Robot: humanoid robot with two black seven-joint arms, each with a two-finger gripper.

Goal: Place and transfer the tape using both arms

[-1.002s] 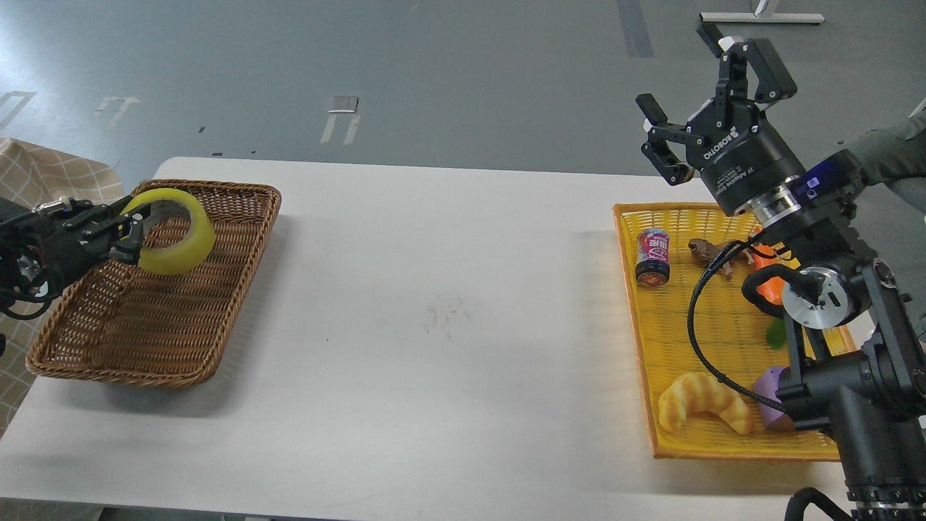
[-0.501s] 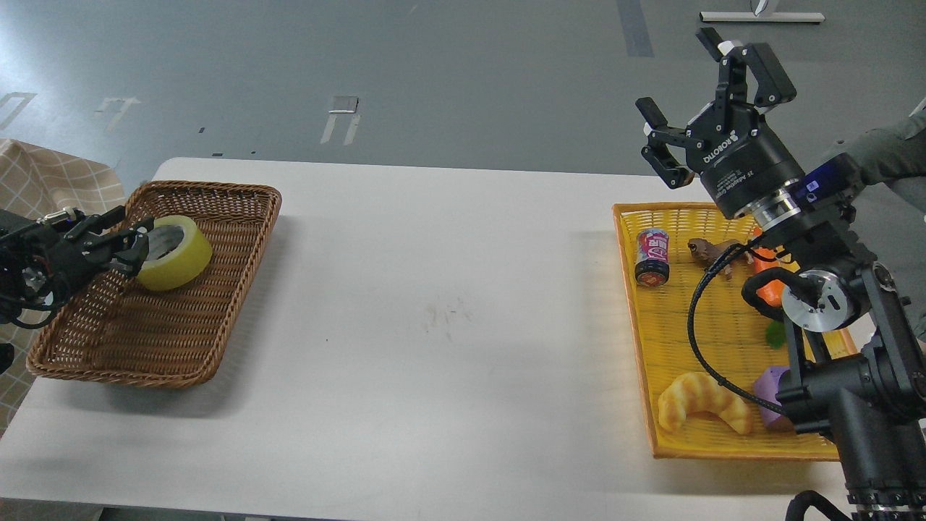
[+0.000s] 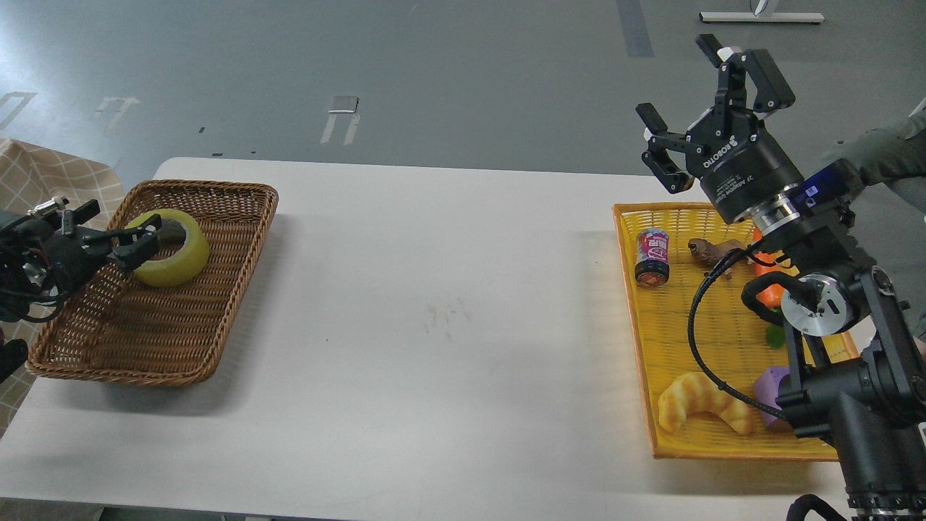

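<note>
Tape [image 3: 172, 248] lies in the wicker basket [image 3: 217, 304] at the left fingers [image 3: 134, 246], grip unclear; spread right fingers [image 3: 705, 94] read "ROBOTIQ".

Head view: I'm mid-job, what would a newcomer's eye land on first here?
Probably the right gripper, raised high with its fingers spread open above the yellow tray of small items at the table's right. Next, the yellow tape lying in the brown wicker basket at the left, with the left gripper at its rim.
</note>
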